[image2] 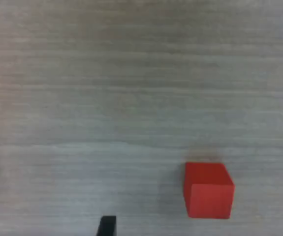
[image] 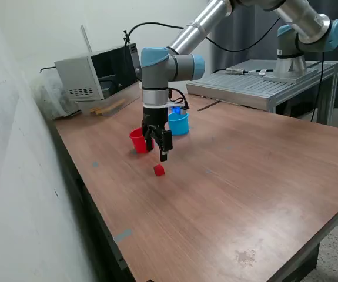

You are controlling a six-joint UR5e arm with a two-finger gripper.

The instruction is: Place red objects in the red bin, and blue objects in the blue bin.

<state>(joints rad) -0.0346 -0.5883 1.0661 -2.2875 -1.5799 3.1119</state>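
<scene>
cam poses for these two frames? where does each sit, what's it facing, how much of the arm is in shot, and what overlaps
Exterior view: off the arm, raised, looking down across the wooden table; shows the arm, its gripper above the red cube, the red bin and blue bin behind.
Wrist view: on the wrist, facing straight down at the tabletop; only dark fingertips show at the frame edge.
Shared: the red cube and the table surface around it.
</scene>
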